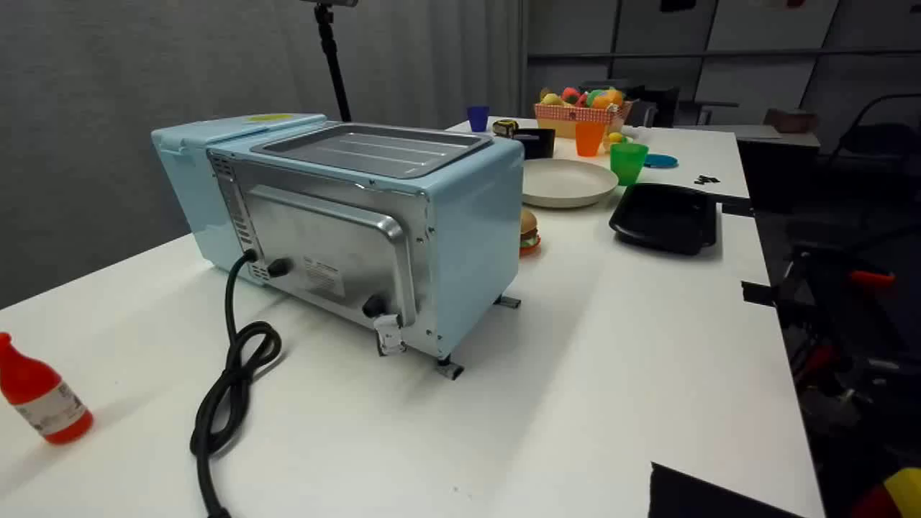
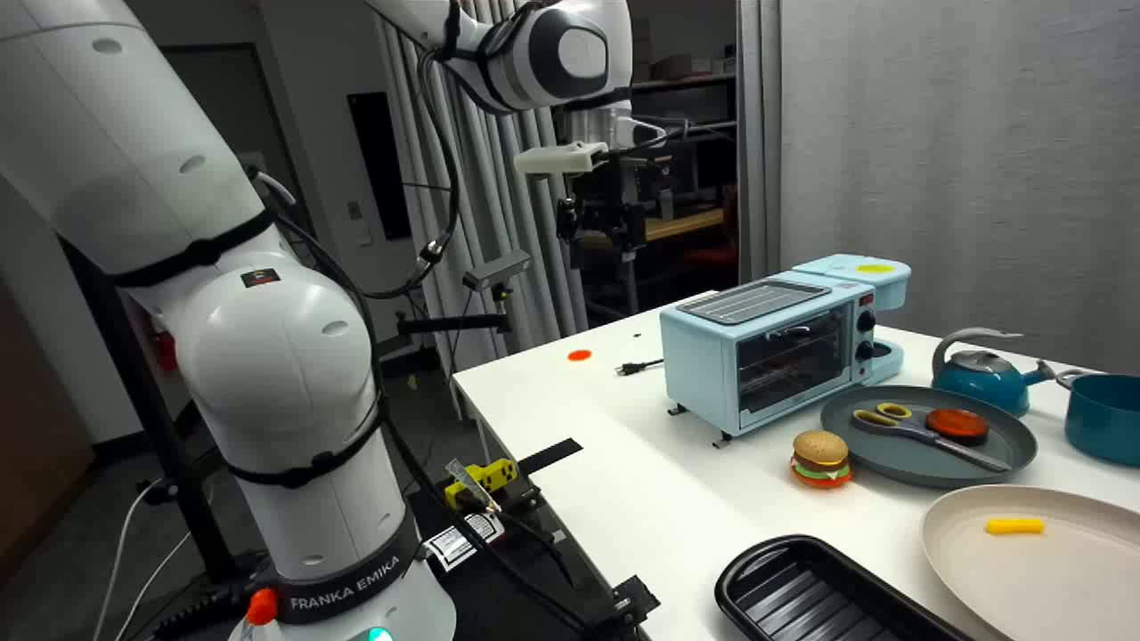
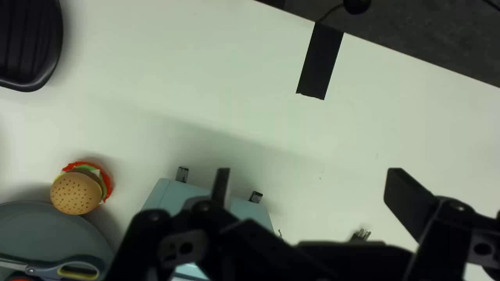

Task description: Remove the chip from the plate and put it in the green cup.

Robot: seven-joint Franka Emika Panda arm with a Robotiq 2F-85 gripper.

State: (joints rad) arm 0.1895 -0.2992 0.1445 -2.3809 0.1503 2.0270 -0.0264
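Claw [image 3: 310, 183] spread with nothing in it — I hang high, presumably to clear the toaster oven [image 2: 775, 343]. The yellow chip [image 2: 1013, 526] lies on the plate [image 2: 1051, 579]; the green cup [image 1: 628, 165] stands upright near its rim — likely for a short carry.

I wear glossy white shells [image 2: 276, 356] cinched with black straps [image 2: 198, 255] and black cables [image 2: 455, 178]; my dark base band [image 2: 347, 588], beyond the edge of the table [image 2: 623, 481], reads FRANKA EMIKA, and my claw [image 3: 308, 184] has blocky black fingers [image 3: 409, 203]
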